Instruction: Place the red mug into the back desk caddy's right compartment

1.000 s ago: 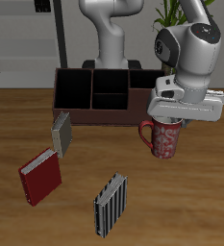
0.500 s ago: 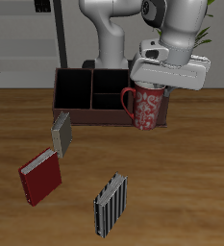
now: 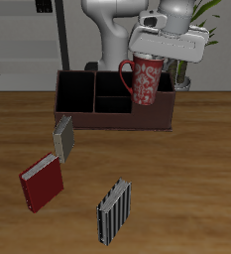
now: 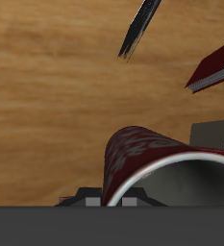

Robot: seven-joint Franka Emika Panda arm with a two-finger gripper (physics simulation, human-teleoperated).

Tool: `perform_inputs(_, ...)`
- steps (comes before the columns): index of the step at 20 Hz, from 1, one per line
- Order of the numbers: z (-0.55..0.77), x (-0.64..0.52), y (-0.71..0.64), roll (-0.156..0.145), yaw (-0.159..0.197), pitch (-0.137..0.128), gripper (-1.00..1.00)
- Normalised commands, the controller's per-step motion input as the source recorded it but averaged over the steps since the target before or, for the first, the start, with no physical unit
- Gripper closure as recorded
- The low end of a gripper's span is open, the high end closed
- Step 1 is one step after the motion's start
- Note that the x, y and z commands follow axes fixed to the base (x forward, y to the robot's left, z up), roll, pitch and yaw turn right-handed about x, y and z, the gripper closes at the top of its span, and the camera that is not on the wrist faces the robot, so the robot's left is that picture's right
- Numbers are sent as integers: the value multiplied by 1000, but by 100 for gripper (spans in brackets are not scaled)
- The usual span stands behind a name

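My gripper (image 3: 155,60) is shut on the rim of the red mug (image 3: 145,81), which has a pale floral pattern. It holds the mug upright in the air, handle toward the caddy's middle. The mug hangs over one end of the back desk caddy (image 3: 107,117), a long dark brown wooden box near the robot's base. The right compartment lies under and behind the mug and is mostly hidden. In the wrist view the mug (image 4: 142,154) fills the area close to the camera, its white inside showing. My fingers do not show clearly there.
A grey book (image 3: 63,137) stands just before the caddy's other end. A red book (image 3: 42,182) and a striped book (image 3: 113,210) are nearer the table's front edge; both show in the wrist view (image 4: 214,67) (image 4: 140,27). A plant (image 3: 211,15) stands behind.
My gripper has lifted the red mug off the table and carried it up and back, from in front of the caddy's end to above it.
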Motion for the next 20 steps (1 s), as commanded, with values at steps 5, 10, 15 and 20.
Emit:
perform_inputs(5,180,-556,193,22,-26,9,100)
perform_inputs(10,201,-587,278,25,14,-43,100)
perform_inputs(15,300,-522,148,5,-28,-56,100)
perform_inputs(20,-8,-298,59,10,-29,15,100)
